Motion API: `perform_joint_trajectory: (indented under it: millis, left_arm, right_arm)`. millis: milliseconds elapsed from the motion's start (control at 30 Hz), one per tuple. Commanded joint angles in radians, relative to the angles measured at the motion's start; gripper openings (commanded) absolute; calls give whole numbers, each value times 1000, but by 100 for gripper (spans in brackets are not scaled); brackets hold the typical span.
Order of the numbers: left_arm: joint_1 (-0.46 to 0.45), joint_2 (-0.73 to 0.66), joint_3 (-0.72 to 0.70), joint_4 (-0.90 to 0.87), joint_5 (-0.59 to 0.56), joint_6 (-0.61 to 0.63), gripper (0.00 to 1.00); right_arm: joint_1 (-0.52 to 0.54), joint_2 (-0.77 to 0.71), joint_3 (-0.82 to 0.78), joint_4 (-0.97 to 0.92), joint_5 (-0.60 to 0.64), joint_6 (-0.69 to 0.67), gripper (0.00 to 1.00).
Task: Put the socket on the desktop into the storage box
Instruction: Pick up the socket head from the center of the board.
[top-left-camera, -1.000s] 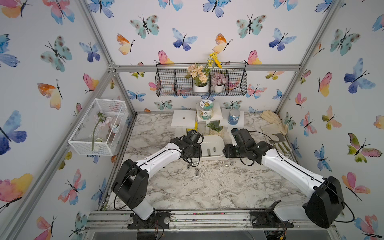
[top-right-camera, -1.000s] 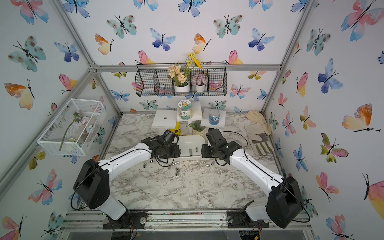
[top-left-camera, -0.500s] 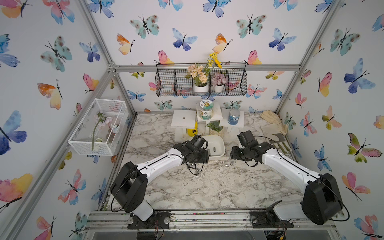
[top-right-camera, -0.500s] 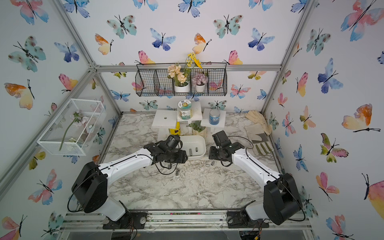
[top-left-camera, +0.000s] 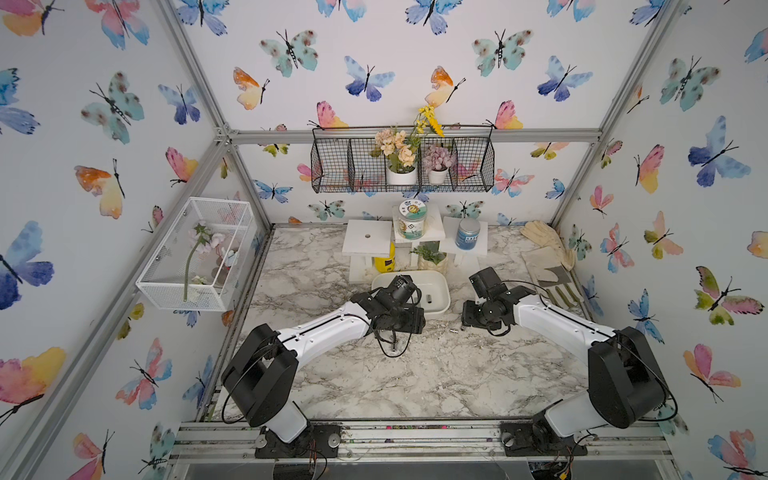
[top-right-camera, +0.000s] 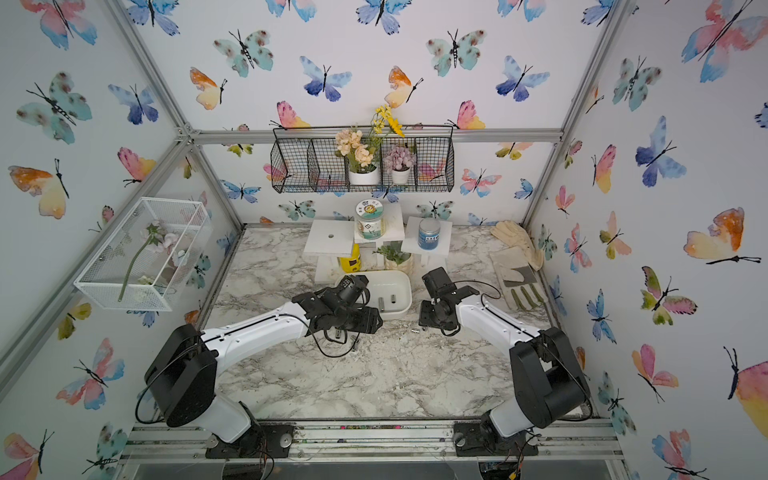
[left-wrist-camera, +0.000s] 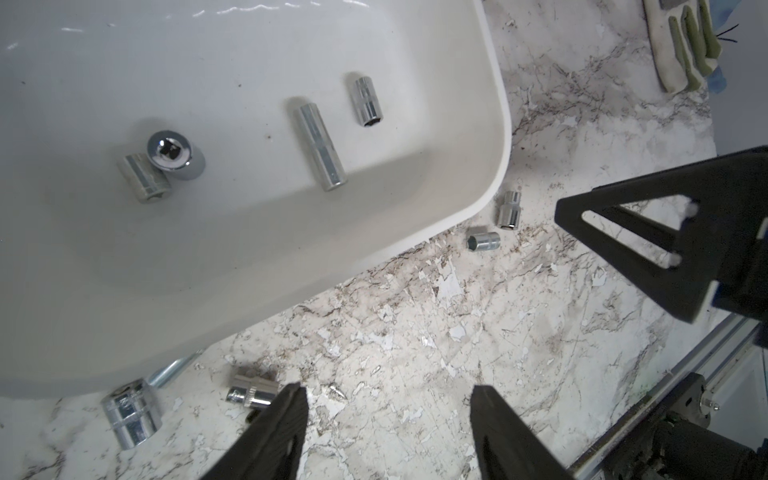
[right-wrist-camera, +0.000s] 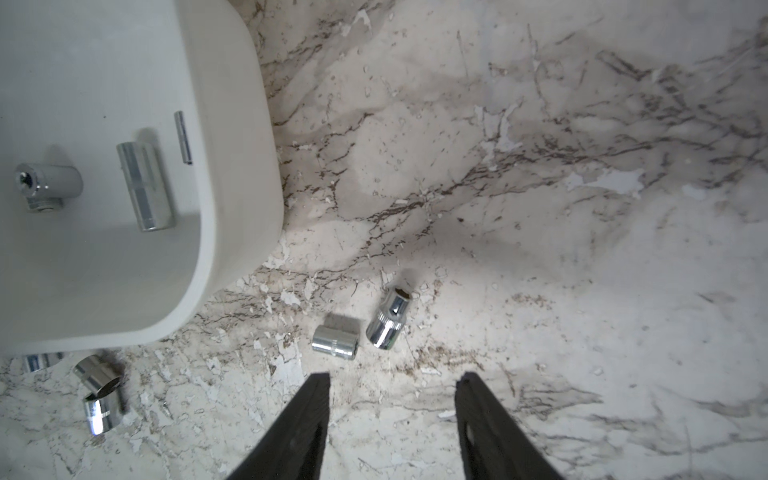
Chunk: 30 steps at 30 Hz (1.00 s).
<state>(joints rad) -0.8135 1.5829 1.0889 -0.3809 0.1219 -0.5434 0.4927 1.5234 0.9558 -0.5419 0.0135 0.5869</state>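
Your right gripper (right-wrist-camera: 393, 378) hangs with its jaws apart and empty. Two sockets lie on the desktop (right-wrist-camera: 540, 187) just ahead of its tips, off the storage box's (right-wrist-camera: 245, 158) corner on the right arm's side. The stubby socket (right-wrist-camera: 336, 341) lies crosswise, along the line the jaws close on, while the stepped socket (right-wrist-camera: 388, 318) beside it points away from you, so I judge the stepped one easier to pinch across its barrel. Your left gripper (left-wrist-camera: 387, 388) is likewise spread and empty, with a third socket (left-wrist-camera: 253, 395) just outside one finger.
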Motion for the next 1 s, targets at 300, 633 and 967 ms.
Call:
perform_joint_trajectory:
  millis: [300,633,967]
  left_arm:
    - [-8,-24,-33,29,23,20,68]
    - [-8,-20,-40,32,15,22,68]
    - [-7,-15,-41,30,7,24,68]
  right_arm:
    - [-6,55,-24,28,-16,25,53]
    - [-6,122,1,30,-40,25,47]
    - [-6,167,27,38,-32,22,43]
